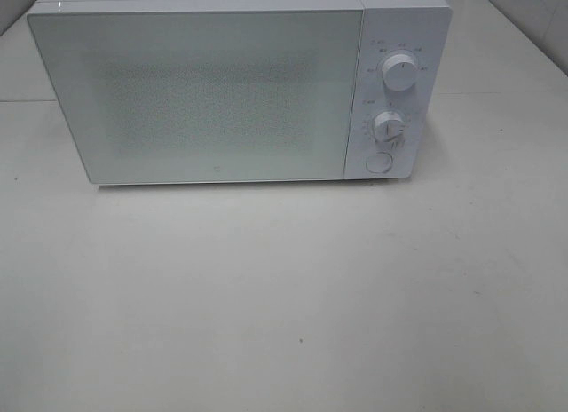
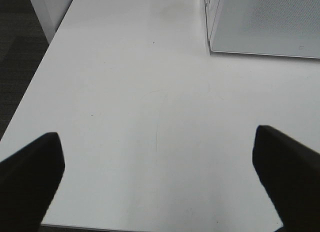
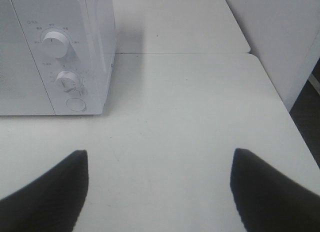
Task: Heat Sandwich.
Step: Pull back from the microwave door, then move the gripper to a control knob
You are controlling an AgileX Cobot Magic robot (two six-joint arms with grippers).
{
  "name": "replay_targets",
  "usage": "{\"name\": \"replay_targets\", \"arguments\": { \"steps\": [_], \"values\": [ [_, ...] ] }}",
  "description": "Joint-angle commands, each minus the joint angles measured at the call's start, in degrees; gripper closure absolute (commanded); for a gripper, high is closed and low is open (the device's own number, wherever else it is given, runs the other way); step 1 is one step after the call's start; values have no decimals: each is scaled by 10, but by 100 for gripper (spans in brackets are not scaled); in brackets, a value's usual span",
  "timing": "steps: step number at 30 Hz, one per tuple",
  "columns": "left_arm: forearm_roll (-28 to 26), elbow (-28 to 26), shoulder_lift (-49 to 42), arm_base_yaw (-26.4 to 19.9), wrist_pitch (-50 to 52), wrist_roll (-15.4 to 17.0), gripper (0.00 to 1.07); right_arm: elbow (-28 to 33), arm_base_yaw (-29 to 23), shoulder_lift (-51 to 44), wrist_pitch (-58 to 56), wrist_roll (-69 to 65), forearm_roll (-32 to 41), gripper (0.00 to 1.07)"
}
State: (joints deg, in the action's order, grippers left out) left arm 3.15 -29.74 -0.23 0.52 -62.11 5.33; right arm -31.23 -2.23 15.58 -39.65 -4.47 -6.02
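Nothing looks begun: the microwave (image 1: 240, 92) stands shut, no sandwich shows anywhere, and the left gripper (image 2: 156, 142) and right gripper (image 3: 160, 159) hang empty, jaws wide, before it.

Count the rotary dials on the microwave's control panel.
2. The upper dial sits on the right of the microwave front; the lower dial is directly below it, above a round button. None seem hidden.

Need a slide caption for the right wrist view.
Right gripper open and empty over the white table, facing the microwave's two dials and round button.
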Motion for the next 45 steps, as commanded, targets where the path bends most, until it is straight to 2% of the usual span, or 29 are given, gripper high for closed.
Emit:
{"name": "replay_targets", "arguments": {
  "steps": [1, 13, 32, 41, 43, 45],
  "values": [
    [-2, 0, -13, 3, 7, 1, 9, -5, 2, 30, 38, 3, 6, 32],
    [-2, 0, -13, 3, 7, 1, 9, -5, 2, 146, 134, 3, 6, 32],
    [-2, 0, -13, 3, 7, 1, 9, -5, 2, 329, 352, 3, 6, 32],
    [-2, 0, -13, 3, 7, 1, 9, 8, 1, 409, 492, 5, 0, 32],
    [-2, 0, -13, 3, 7, 1, 9, 34, 1, 431, 580, 10, 0, 32],
    [-2, 0, -13, 3, 7, 1, 9, 45, 1, 438, 609, 16, 3, 32]
  ]
}}
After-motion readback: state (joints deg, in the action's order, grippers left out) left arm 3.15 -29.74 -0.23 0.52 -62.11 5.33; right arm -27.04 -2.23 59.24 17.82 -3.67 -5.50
